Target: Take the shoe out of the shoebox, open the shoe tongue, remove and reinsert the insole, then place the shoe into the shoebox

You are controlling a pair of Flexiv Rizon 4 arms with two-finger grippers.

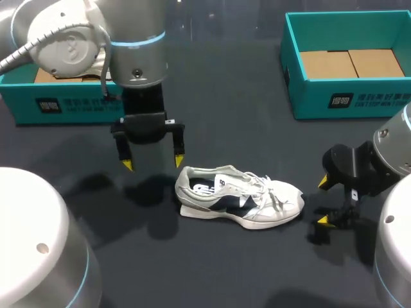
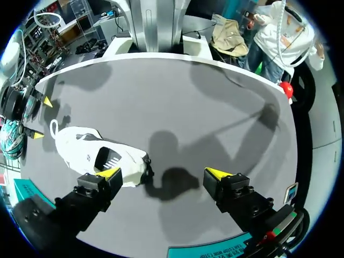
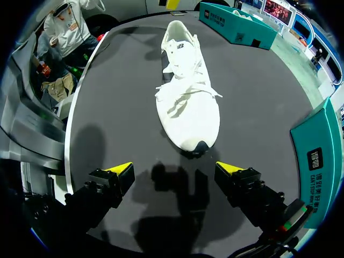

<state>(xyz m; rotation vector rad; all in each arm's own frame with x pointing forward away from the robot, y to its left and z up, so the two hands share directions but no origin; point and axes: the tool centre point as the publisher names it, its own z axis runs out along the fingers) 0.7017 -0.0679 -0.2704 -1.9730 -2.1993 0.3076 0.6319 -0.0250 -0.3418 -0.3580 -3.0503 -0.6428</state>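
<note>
the pale round housing of my left arm (image 1: 35,247) is nearest, cut off at the corner of the head view, with my right arm (image 1: 395,256) opposite it and equally cropped. under them lies the dark table (image 1: 225,276).

on the table's far edge stand two teal boxes. the right shoebox (image 1: 347,96) sits at the far right corner, open, its brown cardboard floor showing and its right side cut off. the left shoebox (image 1: 64,106) sits towards the far left corner, mostly hidden behind the left arm, so its contents cannot be made out.

the white shoe (image 1: 237,199) with dark side panels stands on its sole near the table's middle, outside both boxes, heel towards the left side and toe towards the right. its laces lie loose, and what is inside the opening is hard to tell.

the left gripper (image 1: 153,163) hangs just behind the heel, spread wide and holding nothing. one yellow tip is close to the heel collar, and i cannot tell if it touches. the right gripper (image 1: 323,202) is just off the toe, also spread wide and empty. in the right wrist view the toe of the shoe (image 3: 188,102) lies ahead of the right gripper (image 3: 174,167), apart from both fingers.
</note>
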